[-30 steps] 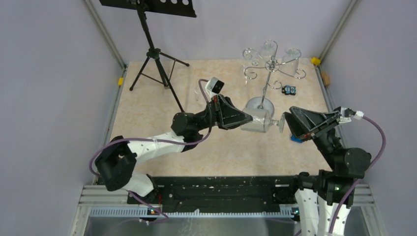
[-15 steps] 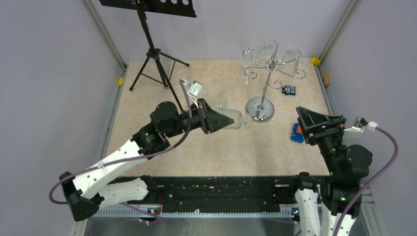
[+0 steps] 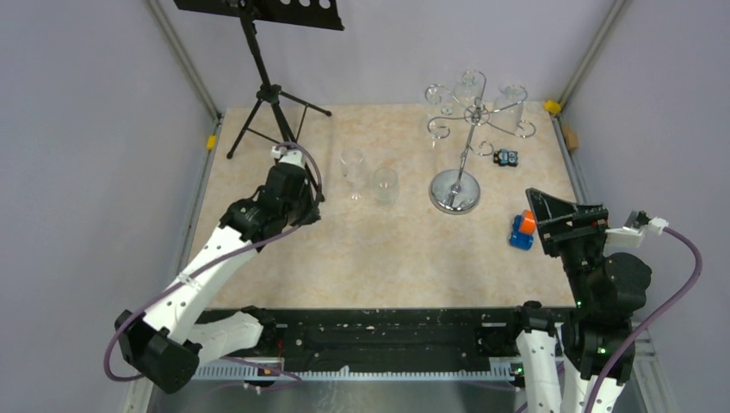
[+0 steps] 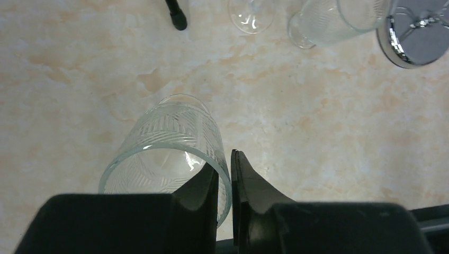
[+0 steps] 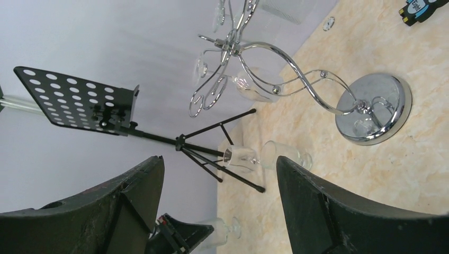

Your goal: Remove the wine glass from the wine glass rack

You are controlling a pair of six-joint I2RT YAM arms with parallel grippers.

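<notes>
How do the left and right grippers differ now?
The left gripper pinches the rim of a wine glass between its jaws; the right gripper has jaws wide open, empty. The left gripper points down at the table; the right gripper faces the rack. Both are black.

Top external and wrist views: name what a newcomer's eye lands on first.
The chrome wine glass rack at the back right, glasses hanging from its scroll arms, draws the eye first. Next come two standing glasses on the table near its base. In the left wrist view, the left gripper pinches the rim of another wine glass.
</notes>
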